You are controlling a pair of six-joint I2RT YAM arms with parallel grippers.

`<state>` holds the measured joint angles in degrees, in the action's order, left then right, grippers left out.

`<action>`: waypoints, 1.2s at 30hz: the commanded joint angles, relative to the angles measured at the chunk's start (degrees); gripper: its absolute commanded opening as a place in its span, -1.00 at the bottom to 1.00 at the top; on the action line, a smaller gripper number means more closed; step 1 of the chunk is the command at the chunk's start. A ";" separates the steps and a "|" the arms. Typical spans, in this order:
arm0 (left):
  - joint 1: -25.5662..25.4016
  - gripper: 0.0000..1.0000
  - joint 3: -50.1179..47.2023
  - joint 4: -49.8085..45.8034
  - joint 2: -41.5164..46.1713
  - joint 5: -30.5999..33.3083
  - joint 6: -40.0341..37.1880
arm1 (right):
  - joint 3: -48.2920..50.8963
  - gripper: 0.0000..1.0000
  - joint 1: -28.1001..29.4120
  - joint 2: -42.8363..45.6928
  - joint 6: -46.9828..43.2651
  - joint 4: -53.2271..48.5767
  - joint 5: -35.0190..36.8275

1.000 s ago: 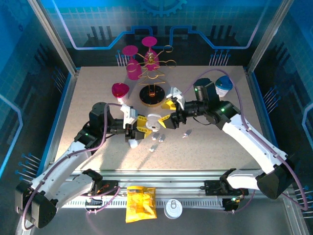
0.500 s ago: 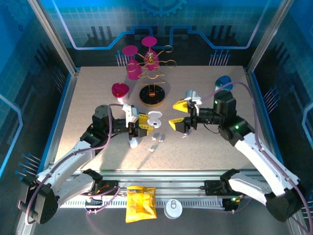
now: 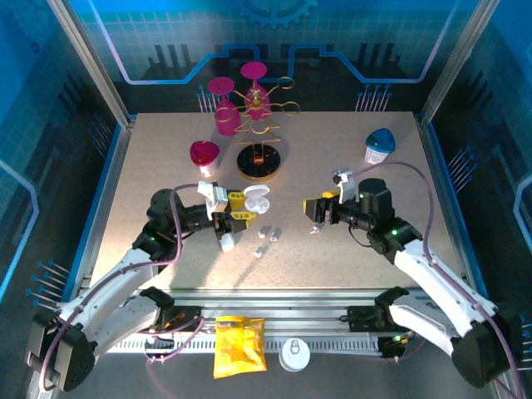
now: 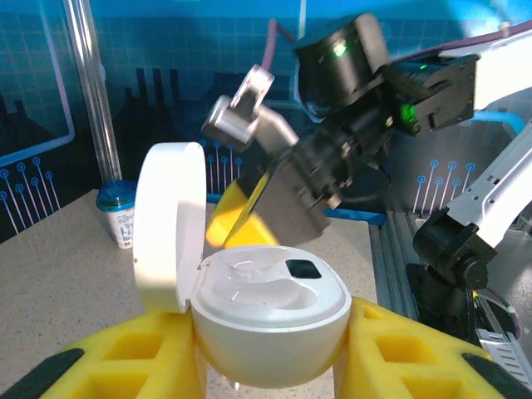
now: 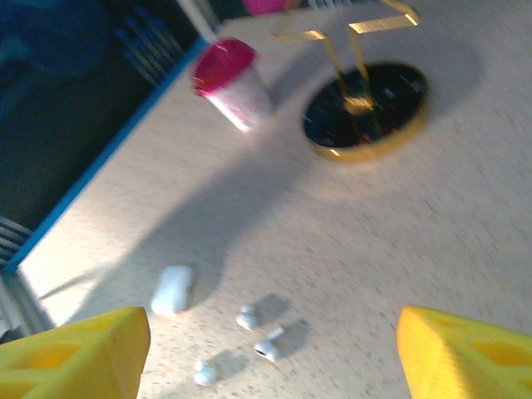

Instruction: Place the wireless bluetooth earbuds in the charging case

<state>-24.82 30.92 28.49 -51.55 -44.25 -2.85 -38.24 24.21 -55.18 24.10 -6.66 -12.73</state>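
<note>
Left wrist view: the left fingers (image 4: 416,357) are clenched on the rounded body of the white charging case (image 4: 270,320), one yellow pad on each side. The case sits upright between them, its moulded inside facing up. Its lid (image 4: 170,229) is swung open and stands to the left of the grip. Beyond the case, facing the left fingers, are the right fingers (image 4: 274,208), tilted and blurred. In the right wrist view, the right fingers (image 5: 75,353) are released, spread wide with nothing between them, above the bench (image 5: 399,241). Three of the earbuds (image 5: 247,317) lie loose on the bench ahead of the two yellow tips, nearer the left-hand one. A second white case (image 5: 173,289), pebble-like and blurred, lies just beyond that tip. In the top external view the earbuds (image 3: 264,232) lie between the two pairs of fingers, just near of the held case, and a fourth nub (image 3: 316,226) lies just beside the right fingers. A pink cup (image 3: 204,155) and a gold stand (image 3: 259,162) are beyond the left fingers.
</note>
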 commanded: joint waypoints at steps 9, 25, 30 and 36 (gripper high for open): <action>-0.23 -0.24 -0.60 8.78 -0.72 0.31 3.28 | -6.27 0.42 11.65 -26.12 6.93 0.86 8.95; -0.22 -0.24 -0.77 4.93 2.61 0.66 2.33 | -18.86 0.20 23.67 -42.24 7.98 -0.86 4.43; -0.18 -0.24 -0.81 5.13 2.17 0.45 2.24 | -15.88 0.16 25.97 -41.14 14.11 -0.14 2.80; -0.23 -0.25 -0.86 6.53 1.11 0.04 2.48 | -9.85 0.02 26.13 -41.13 28.27 7.22 -2.98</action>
<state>-24.82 30.59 33.32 -50.11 -43.72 -0.05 -51.11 49.95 -97.32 43.05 -3.81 -11.44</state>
